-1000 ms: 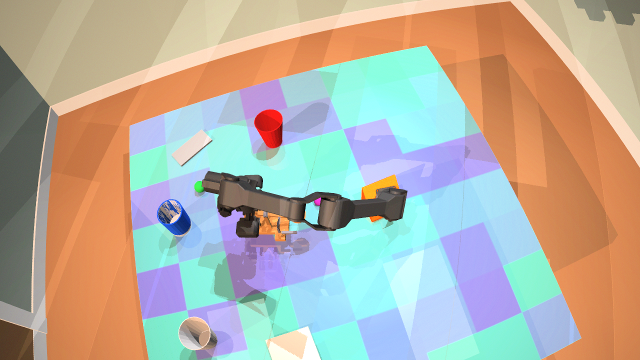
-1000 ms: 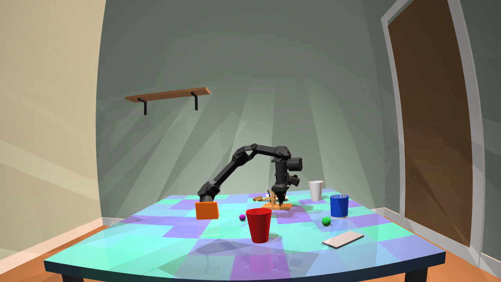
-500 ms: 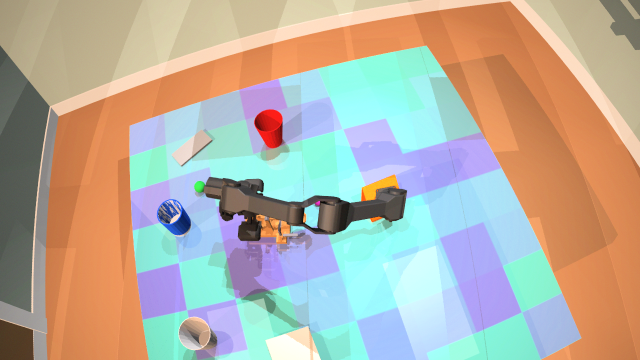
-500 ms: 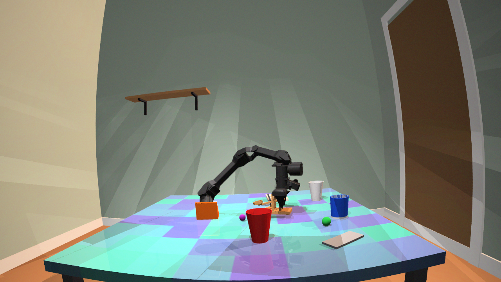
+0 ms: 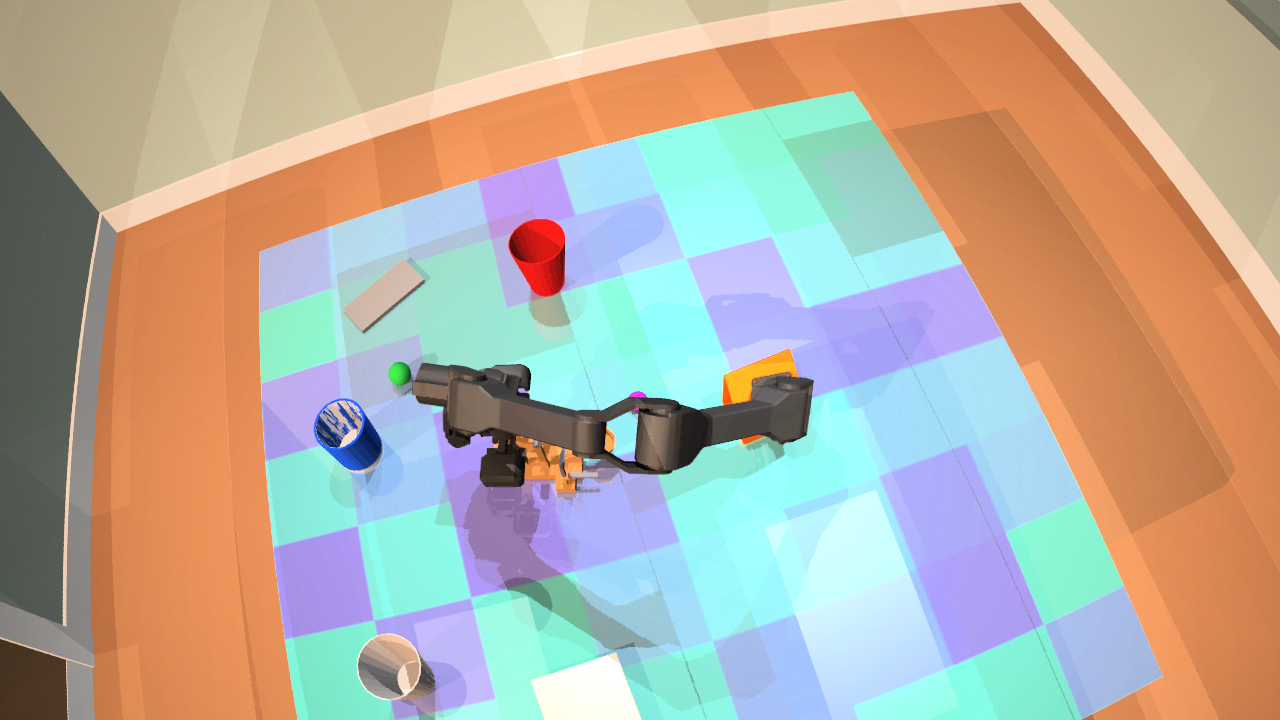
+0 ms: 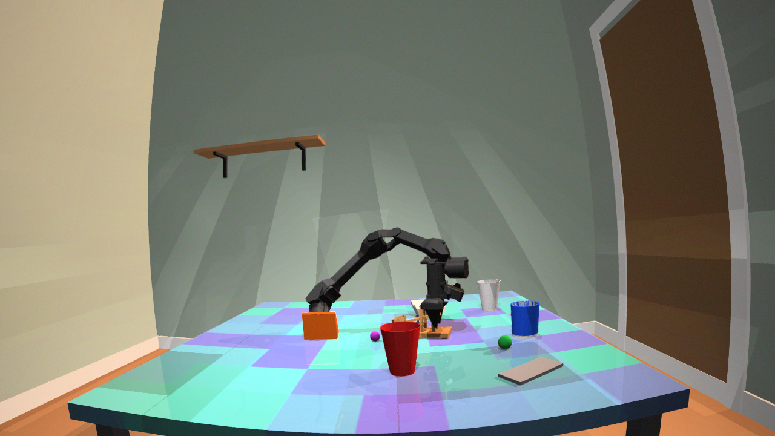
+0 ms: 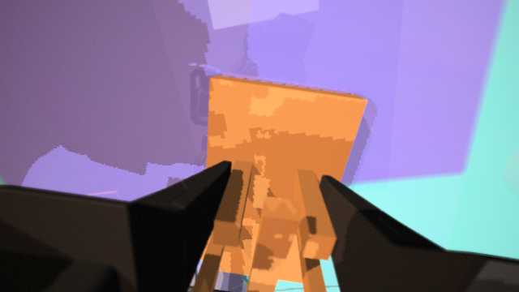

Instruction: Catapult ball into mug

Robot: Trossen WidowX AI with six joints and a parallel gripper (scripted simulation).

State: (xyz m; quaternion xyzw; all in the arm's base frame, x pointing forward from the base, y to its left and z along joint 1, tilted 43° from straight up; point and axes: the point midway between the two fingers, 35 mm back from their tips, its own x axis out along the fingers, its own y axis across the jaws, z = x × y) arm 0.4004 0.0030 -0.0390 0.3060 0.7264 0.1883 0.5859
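Note:
The orange wooden catapult (image 5: 539, 462) (image 6: 444, 332) (image 7: 284, 113) appears to rest on the table, mostly under my arm in the top view. My gripper (image 6: 435, 324) (image 7: 275, 176) points down and is shut on the catapult's frame, one finger outside each upright bar. The throwing arm's cup (image 6: 399, 318) points toward my base side, partly hidden behind the red cup. The magenta ball (image 5: 637, 395) (image 6: 375, 336) lies on the table beside the catapult. The green ball (image 5: 399, 373) (image 6: 504, 341) lies near the blue mug (image 5: 359, 454) (image 6: 524, 320), which stands upright.
A red cup (image 5: 547, 268) (image 6: 399, 352) and a white cup (image 5: 380, 671) (image 6: 488, 297) stand on opposite sides of the catapult. An orange block (image 5: 760, 371) (image 6: 319, 326) is beside my base. A flat board (image 5: 384, 295) (image 6: 531, 370) lies beyond the green ball.

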